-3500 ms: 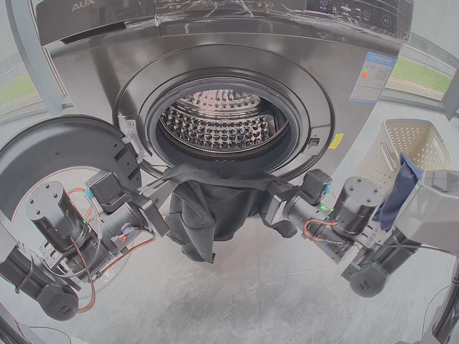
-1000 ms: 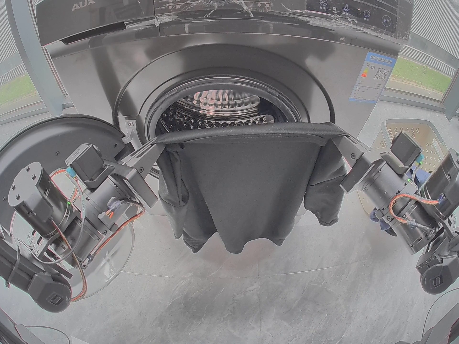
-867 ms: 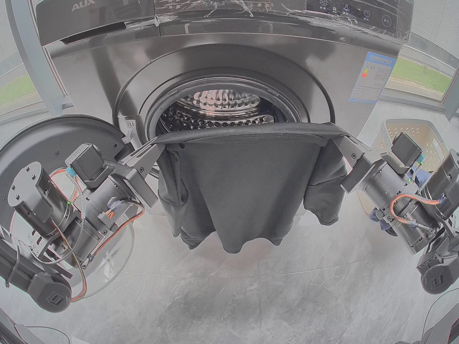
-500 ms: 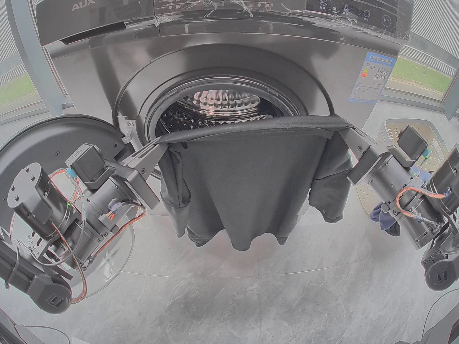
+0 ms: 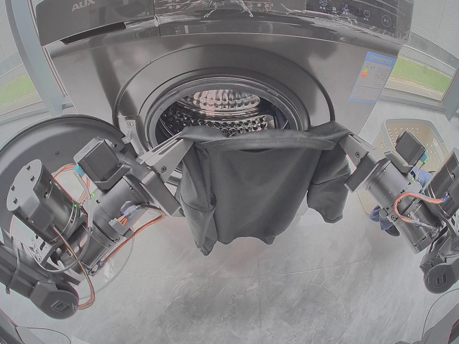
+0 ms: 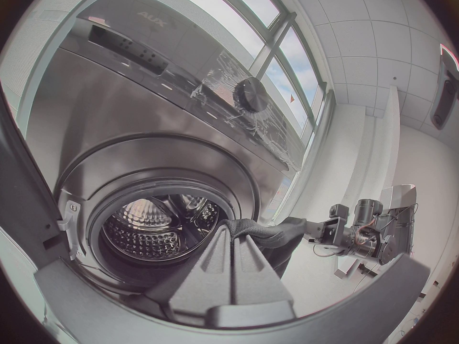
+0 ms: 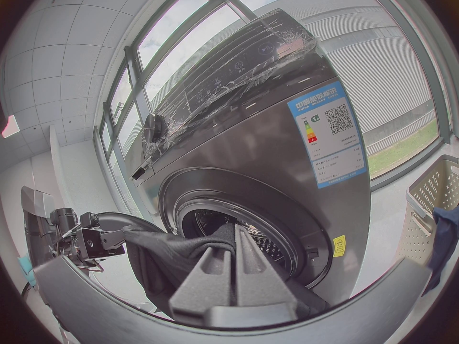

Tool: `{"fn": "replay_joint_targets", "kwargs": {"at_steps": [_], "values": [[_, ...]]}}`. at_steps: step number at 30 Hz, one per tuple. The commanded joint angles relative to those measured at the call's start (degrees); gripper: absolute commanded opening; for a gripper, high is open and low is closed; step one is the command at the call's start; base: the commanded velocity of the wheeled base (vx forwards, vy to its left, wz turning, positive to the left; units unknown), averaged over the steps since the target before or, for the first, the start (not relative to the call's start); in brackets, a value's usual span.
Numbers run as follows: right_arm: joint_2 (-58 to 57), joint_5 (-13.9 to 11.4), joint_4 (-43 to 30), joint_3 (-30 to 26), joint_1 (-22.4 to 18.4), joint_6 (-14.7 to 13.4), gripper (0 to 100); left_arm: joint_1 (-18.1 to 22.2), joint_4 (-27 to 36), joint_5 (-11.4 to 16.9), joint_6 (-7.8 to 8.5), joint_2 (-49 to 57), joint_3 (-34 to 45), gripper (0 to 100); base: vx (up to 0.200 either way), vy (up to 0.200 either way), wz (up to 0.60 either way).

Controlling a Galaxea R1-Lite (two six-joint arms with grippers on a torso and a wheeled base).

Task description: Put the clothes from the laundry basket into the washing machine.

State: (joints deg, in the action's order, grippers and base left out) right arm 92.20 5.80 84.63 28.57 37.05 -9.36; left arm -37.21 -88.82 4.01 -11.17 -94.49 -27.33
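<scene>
Left tool (image 5: 179,142) and right tool (image 5: 345,139), each clamped on one end of the black cloth garment (image 5: 253,187), hold it spread before the grey washing machine's open steel drum (image 5: 222,113), apparently for feeding inside.

- Your black garment (image 5: 253,187) hangs spread before the drum mouth (image 5: 224,106), its top edge clamped by the left end effector (image 5: 183,143) and the right end effector (image 5: 345,140).
- The washing machine (image 5: 239,53) has its door (image 5: 52,144) open.
- The beige laundry basket (image 5: 430,129) holds blue cloth (image 7: 445,237).

Drum mouth (image 5: 224,103) upper half free; black garment (image 5: 253,187) screens lower.
</scene>
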Motion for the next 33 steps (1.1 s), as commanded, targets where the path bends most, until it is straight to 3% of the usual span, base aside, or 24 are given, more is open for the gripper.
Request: {"fn": "replay_joint_targets", "kwargs": {"at_steps": [1,13,14,19,23,33], "values": [[1.6,0.0,0.4,-0.3,0.3,0.0,0,-1.1,0.0,0.6,-0.08,-0.3,-1.8,0,0.000,0.000,0.00],[4.7,-0.2,0.9,-2.0,3.8,-0.5,0,-1.9,0.1,1.5,0.00,-2.5,-3.6,0,0.000,0.000,0.00],[4.7,-0.2,0.9,-2.0,3.8,-0.5,100,-1.9,0.1,1.5,0.00,-2.5,-3.6,0,0.000,0.000,0.00],[11.1,0.0,1.1,-7.1,5.4,0.2,100,-1.8,0.1,1.3,-0.08,-2.5,-3.9,0,0.000,0.000,0.00],[17.1,0.1,3.8,-8.0,5.4,1.4,100,-1.8,0.1,1.2,-0.08,-2.4,-4.0,0,0.000,0.000,0.00],[26.1,0.3,3.9,-0.1,6.2,2.1,100,-1.9,0.1,1.1,-0.08,-1.9,-3.9,0,0.000,0.000,0.00]]}}
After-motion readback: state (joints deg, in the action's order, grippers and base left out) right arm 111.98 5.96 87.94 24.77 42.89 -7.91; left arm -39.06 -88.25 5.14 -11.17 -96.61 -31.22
